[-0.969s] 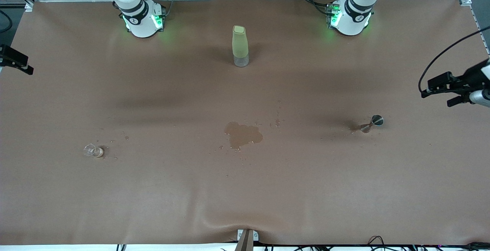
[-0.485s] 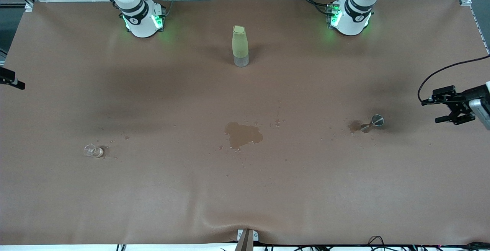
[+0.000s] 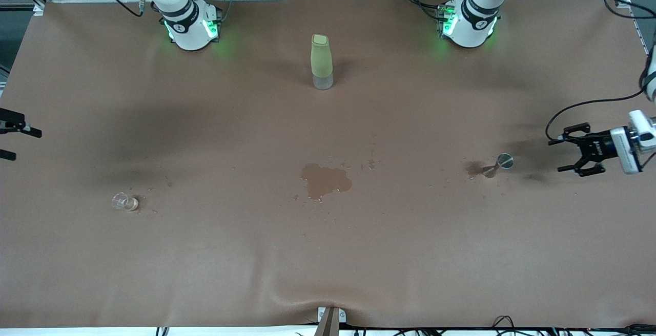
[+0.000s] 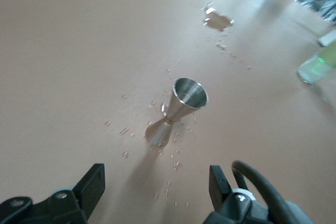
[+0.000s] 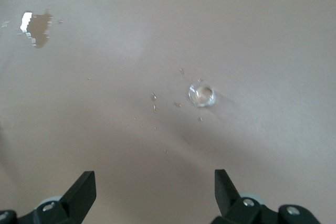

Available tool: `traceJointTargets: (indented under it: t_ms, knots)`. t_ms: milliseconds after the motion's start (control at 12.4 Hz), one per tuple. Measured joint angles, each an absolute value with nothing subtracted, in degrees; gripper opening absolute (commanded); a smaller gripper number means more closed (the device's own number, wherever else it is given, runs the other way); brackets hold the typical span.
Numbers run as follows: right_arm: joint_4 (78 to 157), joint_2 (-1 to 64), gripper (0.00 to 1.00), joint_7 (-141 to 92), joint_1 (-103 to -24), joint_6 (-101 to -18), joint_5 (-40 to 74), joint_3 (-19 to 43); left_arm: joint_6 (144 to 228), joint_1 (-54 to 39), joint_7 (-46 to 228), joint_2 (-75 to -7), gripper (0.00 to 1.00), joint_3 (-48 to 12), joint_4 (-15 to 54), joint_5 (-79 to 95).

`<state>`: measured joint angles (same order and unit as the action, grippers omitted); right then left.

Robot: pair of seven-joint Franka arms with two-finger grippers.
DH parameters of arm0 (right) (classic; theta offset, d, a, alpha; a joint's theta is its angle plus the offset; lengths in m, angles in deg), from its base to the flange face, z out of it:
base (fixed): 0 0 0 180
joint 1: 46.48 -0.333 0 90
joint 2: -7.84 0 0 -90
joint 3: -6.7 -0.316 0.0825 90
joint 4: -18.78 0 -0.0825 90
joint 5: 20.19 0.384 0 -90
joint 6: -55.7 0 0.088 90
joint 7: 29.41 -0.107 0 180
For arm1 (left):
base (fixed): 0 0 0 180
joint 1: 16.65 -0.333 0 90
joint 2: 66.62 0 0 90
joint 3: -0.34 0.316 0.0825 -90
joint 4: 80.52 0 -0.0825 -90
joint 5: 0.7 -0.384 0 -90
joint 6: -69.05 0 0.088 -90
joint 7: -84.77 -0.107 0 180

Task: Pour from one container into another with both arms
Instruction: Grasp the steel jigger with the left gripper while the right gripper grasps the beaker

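From my remote station I count two claws: the left claw (image 3: pixel 569 149) hangs wide at the table's (image 3: pixel 410 254) three o'clock edge beside one steel jigger (image 3: pixel 498 164); the right claw (image 5: pixel 152 190) gapes wide over one small glass (image 5: pixel 201 95). One green bottle (image 3: pixel 321 61) stands at twelve o'clock; one puddle (image 3: pixel 325 180) lies mid-table.

We see a brown puddle (image 3: pixel 325 180) on the bench (image 3: pixel 328 254), well apart from the left claw (image 3: pixel 564 150), toward the right arm's end. Small droplets (image 3: pixel 371 163) lie between them. A pale green bottle (image 3: pixel 321 62) stands upright near the bases.
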<state>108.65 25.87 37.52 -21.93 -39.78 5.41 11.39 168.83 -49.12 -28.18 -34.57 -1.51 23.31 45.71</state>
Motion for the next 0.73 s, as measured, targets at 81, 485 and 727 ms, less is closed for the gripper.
traceJointTargets:
  t_ms: [81, 485, 727]
  knots:
    - [108.68, 28.04, 1.0, 42.27, -20.75, -39.81, 7.87, 11.4, 167.19, -49.37, -31.63, -32.17, 0.94, -1.56, 23.02, 46.81]
    - [108.58, 37.26, 1.0, 62.9, -17.87, -40.21, 16.96, 11.4, 160.78, -49.38, -45.39, -23.87, 0.85, -2.31, 17.81, 47.66]
    - [107.5, 41.48, 1.0, 73.19, -16.11, -40.39, 21.1, 11.41, 160.21, -49.17, -51.7, -22.67, 0.79, -2.46, 16.83, 47.66]
